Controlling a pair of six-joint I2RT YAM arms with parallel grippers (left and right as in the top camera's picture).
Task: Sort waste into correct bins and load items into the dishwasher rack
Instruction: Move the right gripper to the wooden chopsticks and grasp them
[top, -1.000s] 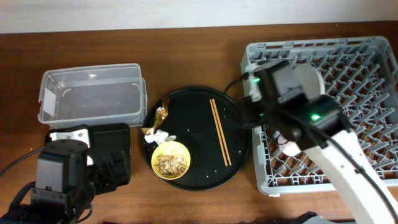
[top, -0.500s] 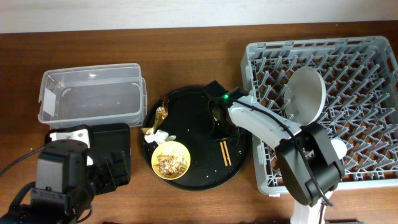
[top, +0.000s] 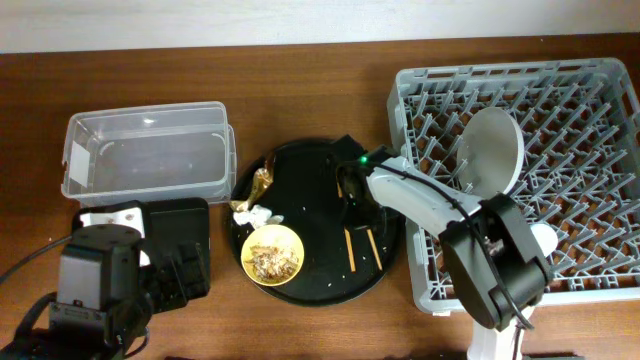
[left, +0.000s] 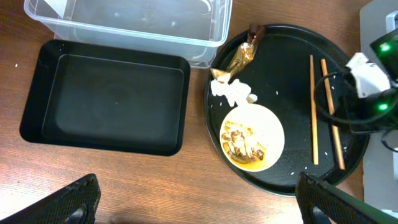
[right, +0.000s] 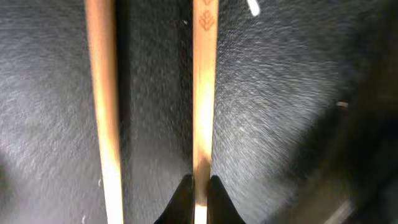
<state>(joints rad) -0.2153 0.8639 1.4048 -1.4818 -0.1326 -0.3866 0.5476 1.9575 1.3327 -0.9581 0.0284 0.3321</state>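
Two wooden chopsticks (right: 104, 106) lie side by side on the round black tray (top: 312, 168). My right gripper (right: 199, 190) is shut on the right-hand chopstick (right: 204, 93), pinching it between its dark tips. Overhead, that gripper (top: 352, 195) sits over the tray's right half. The yellow bowl (top: 273, 254) holds beige food scraps (left: 244, 140). A gold foil wrapper (top: 258, 187) and a white tissue (top: 252, 217) lie beside it. My left gripper (left: 199, 211) is open above bare wood, fingers (left: 71, 202) far apart. A pale plate (top: 492, 150) stands in the grey dishwasher rack (top: 580, 120).
The clear tub (top: 148, 152) stands at the back left. The flat black rectangular tray (left: 106, 102) lies in front of it, partly under my left arm in the overhead view. The rack's left wall (top: 400, 140) rises right beside the round tray.
My right arm swung from the rack down onto the round tray and its jaws closed on one chopstick. The chopsticks shifted and spread slightly. The left arm stayed still.
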